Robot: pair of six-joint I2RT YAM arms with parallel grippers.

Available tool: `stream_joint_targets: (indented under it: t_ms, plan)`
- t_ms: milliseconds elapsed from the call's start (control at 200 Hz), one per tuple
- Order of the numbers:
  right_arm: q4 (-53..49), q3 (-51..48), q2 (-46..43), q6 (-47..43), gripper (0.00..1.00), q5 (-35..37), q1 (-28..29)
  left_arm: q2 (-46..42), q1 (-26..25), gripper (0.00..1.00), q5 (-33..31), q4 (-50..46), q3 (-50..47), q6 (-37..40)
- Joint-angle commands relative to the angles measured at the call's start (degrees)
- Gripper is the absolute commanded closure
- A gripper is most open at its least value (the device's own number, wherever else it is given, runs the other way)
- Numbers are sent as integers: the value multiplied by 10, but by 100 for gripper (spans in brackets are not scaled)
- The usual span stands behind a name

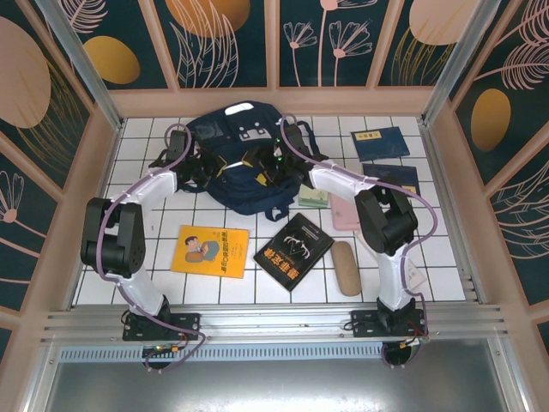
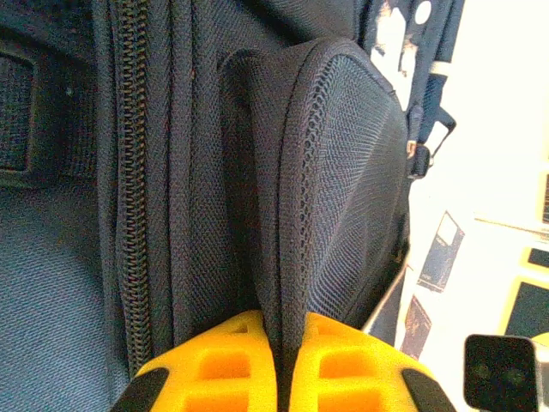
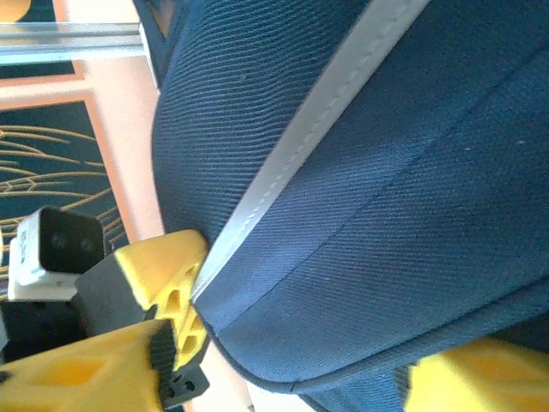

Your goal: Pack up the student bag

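Observation:
The student bag (image 1: 230, 129), navy with white stripes and pale patches, lies at the back middle of the tiled table. My left gripper (image 1: 208, 168) is at the bag's left side. In the left wrist view its yellow fingers (image 2: 225, 360) are shut on a dark mesh-padded fold of the bag (image 2: 343, 172), next to a zip. My right gripper (image 1: 268, 166) is at the bag's right front. In the right wrist view its jaws stand wide, one finger (image 3: 171, 266) against the white stripe, with a bulging navy panel of the bag (image 3: 369, 172) between them.
In front of the bag lie a yellow book (image 1: 210, 251), a black book (image 1: 293, 251) and a tan case (image 1: 346, 268). To the right are a green book (image 1: 313, 199), a pink item (image 1: 346, 215) and two blue booklets (image 1: 381, 142). Walls enclose the table.

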Motion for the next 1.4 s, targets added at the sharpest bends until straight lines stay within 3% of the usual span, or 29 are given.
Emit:
stream_joint_targets:
  t_ms: [0,155,280,470,651,761,976,1211,1391]
  plan:
    - [57,31,37,47,47,3,3,-41,-4,100,49,66,-5,-8]
    - [62,55,57,66,82,12,3,-45,-6,100,63,89,-31,-18]
    - [53,63,54,61,100,27,3,-49,-10,100,66,93,-44,-14]
    - [26,74,41,40,100,35,-9,-62,-10,100,45,45,-37,36]
    - [-106,156,50,-51,100,34,-24,-100,-10,63,-21,5,-37,113]
    - [-145,174,45,-82,100,26,-38,-112,-10,52,-27,-15,-28,152]
    - [-178,200,43,-118,100,-14,-68,-168,-10,45,-50,0,-52,229]
    - [-283,322,83,-204,100,-60,-88,-189,-10,41,-86,-15,-74,272]
    - [-218,258,71,-151,100,-89,-73,-162,-10,42,-70,-19,-56,242]
